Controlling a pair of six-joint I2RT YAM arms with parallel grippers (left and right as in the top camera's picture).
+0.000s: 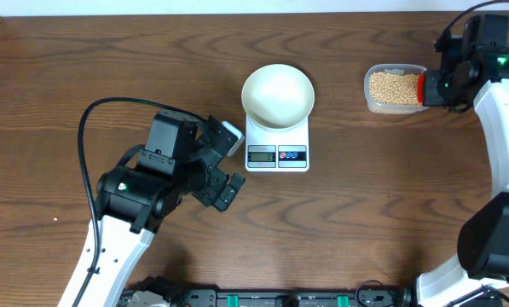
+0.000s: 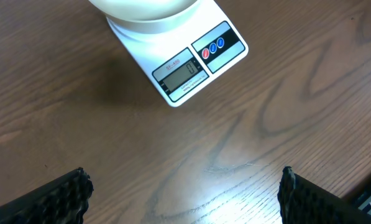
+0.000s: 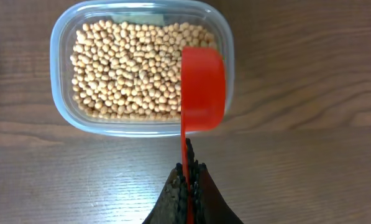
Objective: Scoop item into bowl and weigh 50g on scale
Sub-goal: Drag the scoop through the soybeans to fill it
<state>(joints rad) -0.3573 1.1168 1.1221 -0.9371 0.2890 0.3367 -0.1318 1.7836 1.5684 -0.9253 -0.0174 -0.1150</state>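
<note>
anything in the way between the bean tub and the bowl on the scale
Nothing visible. The right gripper holds the red scoop over the beans in the clear tub; between tub and bowl on the scale lies only bare table. The left gripper sits left of the scale, off that line.

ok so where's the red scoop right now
The scoop is held in the right tool, its cup over the right end of the bean tub, at the far right of the overhead view, right of the scale.
</note>
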